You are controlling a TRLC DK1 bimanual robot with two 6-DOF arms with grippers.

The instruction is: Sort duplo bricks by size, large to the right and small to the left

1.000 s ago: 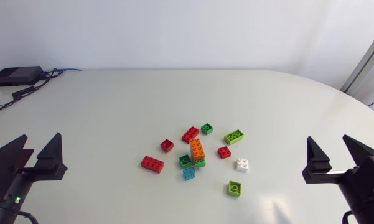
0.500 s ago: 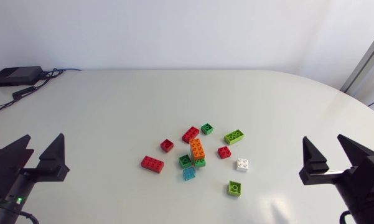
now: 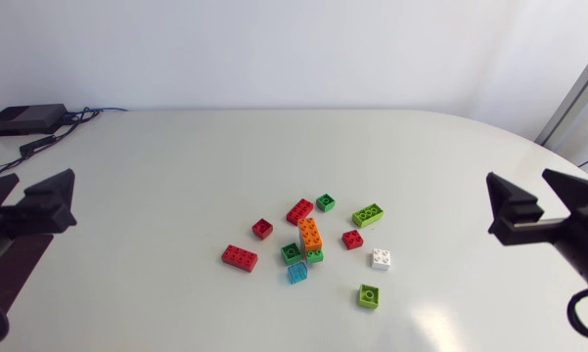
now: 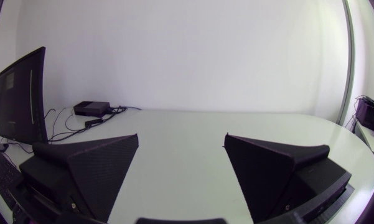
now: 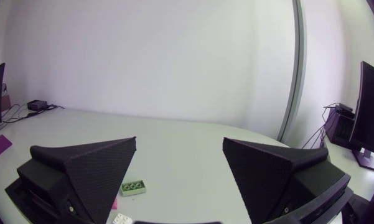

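Several duplo bricks lie in a loose cluster at the table's middle. An orange long brick point(image 3: 310, 235) is at its centre, with a red long brick point(image 3: 240, 257) to the left and a lime long brick point(image 3: 369, 215) to the right. Small ones include a white brick point(image 3: 381, 258), a lime brick point(image 3: 369, 295) and a clear blue brick point(image 3: 296, 274). My left gripper point(image 3: 20, 196) hangs open at the left edge, far from the bricks. My right gripper point(image 3: 540, 193) stands open at the right edge. In the right wrist view, the lime long brick point(image 5: 132, 187) lies well ahead of the open gripper point(image 5: 179, 171). The left wrist view shows its open gripper point(image 4: 180, 168) over bare table.
A black box point(image 3: 24, 119) with cables sits at the table's far left corner. Bare white tabletop point(image 3: 157, 186) spreads on both sides of the cluster.
Both arms have risen and drawn outward: the left gripper toward the left edge, the right gripper up and toward the right edge. The bricks have not moved.
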